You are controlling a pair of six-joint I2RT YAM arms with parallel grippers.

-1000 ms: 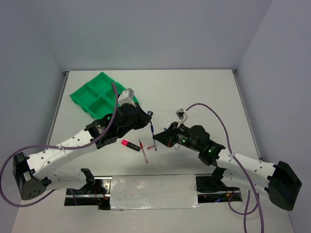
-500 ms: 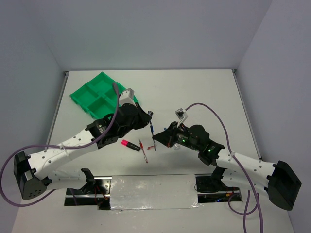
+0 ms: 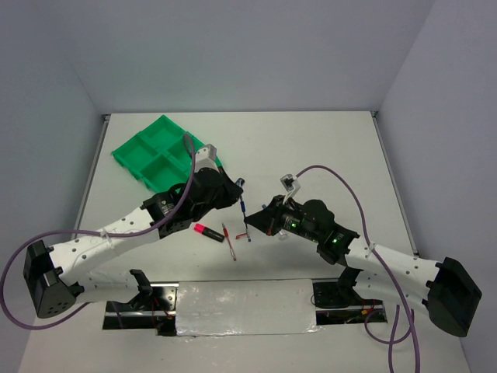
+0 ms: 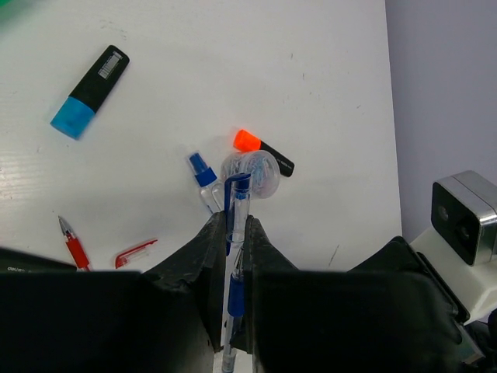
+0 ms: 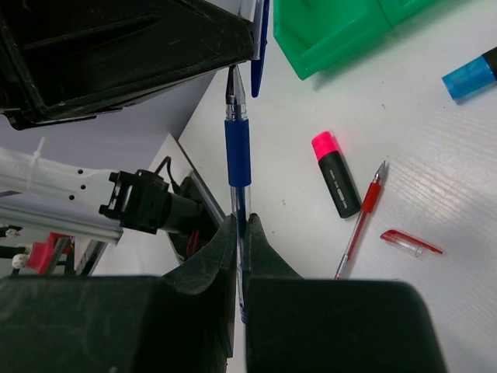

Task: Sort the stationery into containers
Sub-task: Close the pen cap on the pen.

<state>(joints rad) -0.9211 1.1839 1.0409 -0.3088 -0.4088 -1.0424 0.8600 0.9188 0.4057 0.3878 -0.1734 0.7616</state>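
My left gripper [image 4: 235, 221] [image 3: 238, 186] is shut on a clear pen cap with a blue clip [image 4: 239, 198]. My right gripper [image 5: 240, 221] [image 3: 255, 223] is shut on the blue pen [image 5: 238, 148] and holds it above the table. The pen's tip sits at the cap's open end, and its blue grip [image 4: 235, 299] lies between my two grippers. The green tray [image 3: 151, 151] is at the far left. On the table lie a pink highlighter [image 3: 206, 231], a red pen [image 3: 228, 239], a blue highlighter [image 4: 89, 92], an orange highlighter [image 4: 264, 151], a blue-capped tube [image 4: 203, 175] and a tape roll [image 4: 256, 172].
A loose red pen cap [image 5: 411, 242] lies beside the red pen [image 5: 361, 217]. One corner of the green tray [image 5: 342, 27] shows in the right wrist view. The two arms meet close together at the table's middle, with grey walls on three sides.
My left gripper has edged slightly down toward the right gripper, bringing the cap closer onto the pen's tip. The right arm has hardly moved.
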